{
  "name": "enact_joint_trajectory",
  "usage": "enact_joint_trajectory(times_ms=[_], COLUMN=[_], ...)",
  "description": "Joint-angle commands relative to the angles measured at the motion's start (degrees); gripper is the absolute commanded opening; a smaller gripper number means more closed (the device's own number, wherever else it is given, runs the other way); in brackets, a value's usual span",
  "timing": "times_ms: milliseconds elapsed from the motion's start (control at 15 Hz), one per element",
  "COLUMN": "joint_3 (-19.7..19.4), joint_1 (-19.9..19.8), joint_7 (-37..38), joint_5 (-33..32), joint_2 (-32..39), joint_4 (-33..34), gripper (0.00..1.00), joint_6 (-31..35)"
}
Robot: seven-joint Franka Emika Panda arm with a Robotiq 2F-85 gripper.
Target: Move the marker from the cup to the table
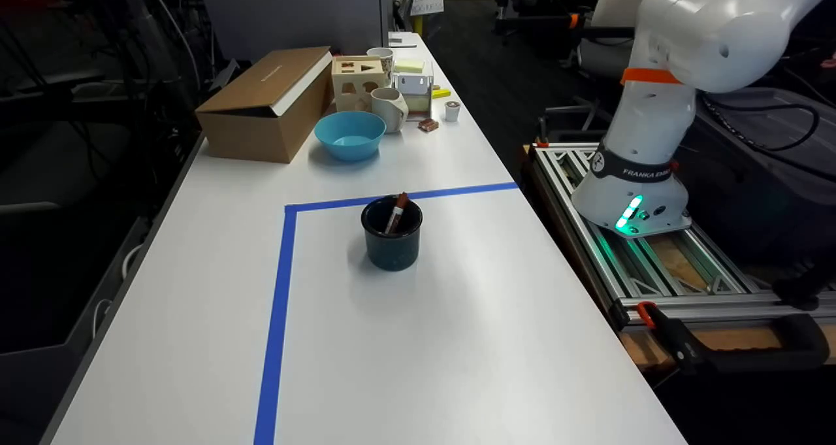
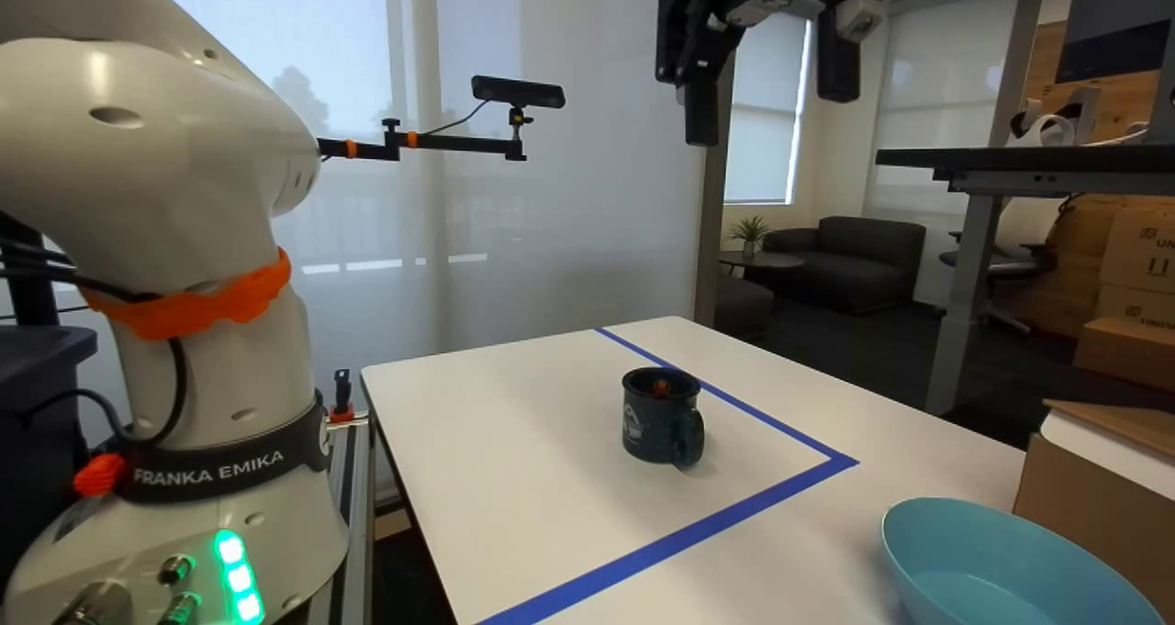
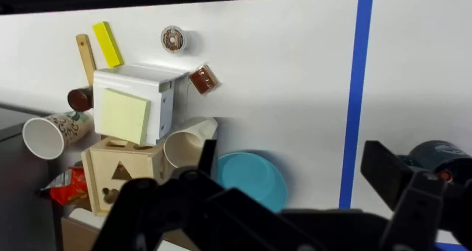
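Looking down on white worktop (image 3: 280, 77). Noted left, far side: coffee pod (image 3: 173, 39), small brown packet (image 3: 204, 80) nearer. Logged pale yellow notepad (image 3: 123, 114) on white holder (image 3: 140, 78), just beside wooden shape box (image 3: 139, 166). Saw claw (image 3: 291, 161) near, spread wide, partly covering blue bowl (image 3: 254, 175). Traced blue tape (image 3: 354, 107) at right; past it, dark cup (image 3: 438, 151), partly hidden by claw, with reddish end of marker (image 3: 445, 175) inside.

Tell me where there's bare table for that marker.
Inside the blue tape, the white table is bare between the dark mug and the robot-side edge; another strip lies outside the long tape line. Crowded: around the cardboard box, shape sorter and blue bowl.
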Motion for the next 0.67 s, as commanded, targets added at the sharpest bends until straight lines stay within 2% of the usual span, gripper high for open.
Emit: enact_joint_trajectory(times_ms=[0, 200, 600], joint_3=[-0.4, -0.8, 1.1], joint_1=[3.3, 5.8, 8.8], joint_7=[-4.1, -8.4, -13.8], joint_5=[-0.9, 0.1, 1.8], joint_2=[4.3, 9.5, 19.0], joint_4=[1.6, 3.1, 6.3], gripper=[1.00, 1.00, 1.00], joint_6=[3.1, 5.9, 9.4])
